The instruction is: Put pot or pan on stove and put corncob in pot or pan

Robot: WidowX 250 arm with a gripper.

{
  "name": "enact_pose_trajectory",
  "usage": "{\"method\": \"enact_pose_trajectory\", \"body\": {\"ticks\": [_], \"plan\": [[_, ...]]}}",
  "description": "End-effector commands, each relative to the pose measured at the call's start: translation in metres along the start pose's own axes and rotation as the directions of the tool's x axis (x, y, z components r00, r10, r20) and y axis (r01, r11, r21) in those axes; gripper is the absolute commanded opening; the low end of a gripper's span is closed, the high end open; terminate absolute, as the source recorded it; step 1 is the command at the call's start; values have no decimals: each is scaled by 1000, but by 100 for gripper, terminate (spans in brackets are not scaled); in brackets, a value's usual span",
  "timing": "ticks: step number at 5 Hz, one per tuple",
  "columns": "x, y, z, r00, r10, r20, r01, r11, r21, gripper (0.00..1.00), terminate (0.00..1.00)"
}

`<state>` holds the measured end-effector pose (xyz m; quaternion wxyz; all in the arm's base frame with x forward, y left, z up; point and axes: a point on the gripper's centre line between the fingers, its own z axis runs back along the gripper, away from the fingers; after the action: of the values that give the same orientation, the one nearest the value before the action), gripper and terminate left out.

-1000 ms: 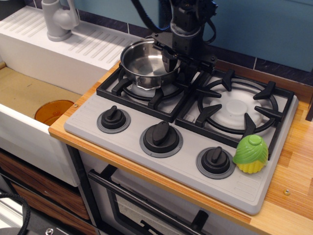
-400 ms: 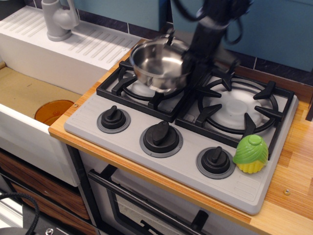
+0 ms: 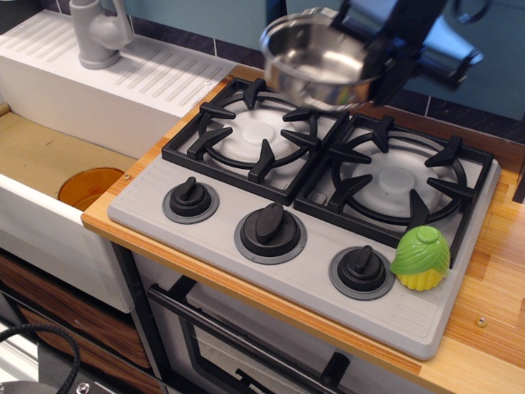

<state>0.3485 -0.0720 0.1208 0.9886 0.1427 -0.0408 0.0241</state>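
Aloft over the back of the stove (image 3: pixel 426 316), the steel pot (image 3: pixel 324 61) hangs tilted and blurred, the claw (image 3: pixel 384 59) clamped on its right rim. Both burners (image 3: pixel 246 135) sit bare. The corncob (image 3: pixel 422 258) sits at the stove's front right, just beside the right knob (image 3: pixel 362 271). Placing the pot appears to be the step in hand; next, lower it level onto a burner, release, then fetch the corncob.

Your gripper (image 3: pixel 382 59) hangs in the air, blurred, its fingers clamped on the rim of the pot (image 3: pixel 316 51); your arm rises behind the fingers.
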Motion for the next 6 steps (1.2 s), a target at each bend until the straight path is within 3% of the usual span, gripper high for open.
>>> {"method": "enact_pose_trajectory", "body": {"ticks": [1, 4, 5, 6], "plan": [[15, -41, 5, 994, 36, 103, -33, 999, -33, 0, 0], [4, -67, -29, 988, 43, 148, -32, 997, -76, 0, 0], [7, -68, -37, 985, 38, 170, -23, 995, -93, 100, 0], [9, -66, -30, 987, 30, 157, -16, 996, -89, 100, 0]]}}
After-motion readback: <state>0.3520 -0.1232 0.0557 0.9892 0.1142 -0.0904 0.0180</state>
